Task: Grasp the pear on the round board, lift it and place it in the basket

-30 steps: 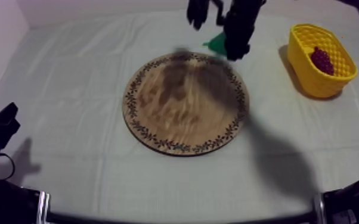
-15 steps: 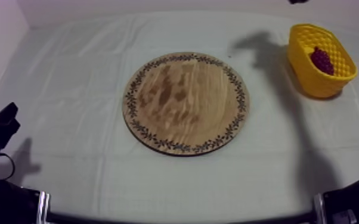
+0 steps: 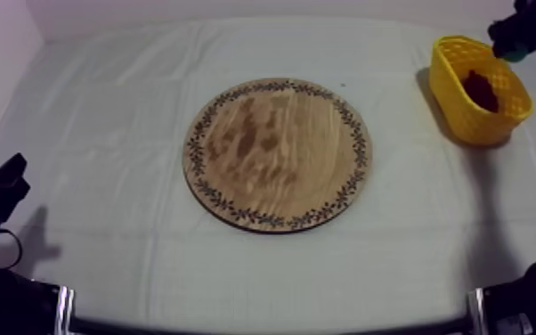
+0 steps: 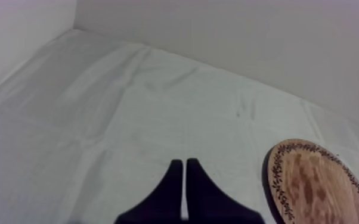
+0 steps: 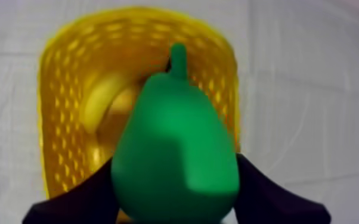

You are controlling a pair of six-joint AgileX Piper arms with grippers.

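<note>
Right wrist view: pear [image 5: 176, 161] clamped between right gripper [image 5: 173, 192] fingers, long axis stem-first away from wrist, hanging over yellow basket [image 5: 62, 89] mouth, so you likely need only lower and release. Left gripper [image 4: 185, 179] pinched closed, empty, well apart from basket.

likely lab test setup: table [image 3: 102, 134] under grey-white cloth, bare pale wall [image 4: 247, 42], toy pear [image 5: 176, 161].
</note>
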